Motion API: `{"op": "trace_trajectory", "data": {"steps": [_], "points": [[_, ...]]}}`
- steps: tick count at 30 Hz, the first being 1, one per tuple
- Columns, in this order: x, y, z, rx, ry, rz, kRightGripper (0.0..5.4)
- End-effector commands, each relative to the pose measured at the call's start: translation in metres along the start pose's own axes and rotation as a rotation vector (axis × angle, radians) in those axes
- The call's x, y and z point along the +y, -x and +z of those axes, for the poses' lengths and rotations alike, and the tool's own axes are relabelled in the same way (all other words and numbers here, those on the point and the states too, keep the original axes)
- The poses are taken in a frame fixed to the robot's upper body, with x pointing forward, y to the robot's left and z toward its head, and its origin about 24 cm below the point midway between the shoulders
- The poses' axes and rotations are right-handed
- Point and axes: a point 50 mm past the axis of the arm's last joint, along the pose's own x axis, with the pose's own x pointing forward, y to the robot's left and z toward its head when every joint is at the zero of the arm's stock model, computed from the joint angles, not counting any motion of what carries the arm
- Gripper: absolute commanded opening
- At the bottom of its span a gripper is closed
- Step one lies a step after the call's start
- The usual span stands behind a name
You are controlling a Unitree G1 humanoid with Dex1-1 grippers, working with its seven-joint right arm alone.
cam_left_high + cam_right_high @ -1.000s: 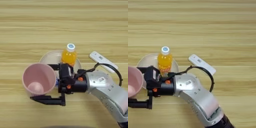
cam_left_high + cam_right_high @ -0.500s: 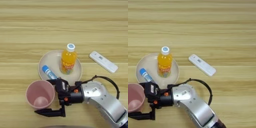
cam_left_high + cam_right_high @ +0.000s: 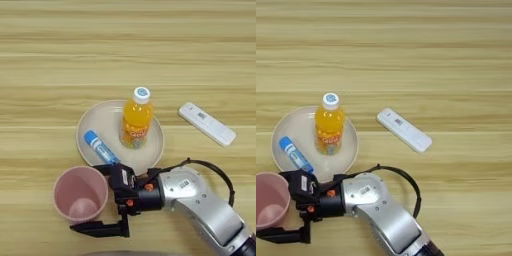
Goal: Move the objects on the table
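On the light wooden table (image 3: 60, 60), a pink plastic cup (image 3: 80, 194) stood upright at the near left, clasped between the spread black fingers of the end effector (image 3: 102, 200). Just beyond, a round beige plate (image 3: 107, 122) carried a small blue-capped tube (image 3: 100, 147) and an upright orange-drink bottle with a white cap (image 3: 135, 119). A flat white rectangular remote-like device (image 3: 207, 123) lay apart to the right.

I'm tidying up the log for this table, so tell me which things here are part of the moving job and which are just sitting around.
Part of the job:
- pink cup, between the fingers of the right gripper
- orange drink bottle, upright on the plate
- white remote, flat on the table

Just lying about:
- beige plate
- small blue tube, lying on the plate
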Motion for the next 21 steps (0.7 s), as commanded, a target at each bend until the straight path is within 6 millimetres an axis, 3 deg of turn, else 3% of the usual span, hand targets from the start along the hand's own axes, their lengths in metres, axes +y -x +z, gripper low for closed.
{"op": "trace_trajectory", "data": {"steps": [1,10,21], "points": [[-0.0058,0.0009,0.0073,-0.002,0.053,-0.019,4.36],[-0.0066,0.0004,0.0081,-0.009,0.055,-0.027,5.34],[-0.0074,0.0003,0.0118,-0.023,0.063,-0.032,5.38]]}}
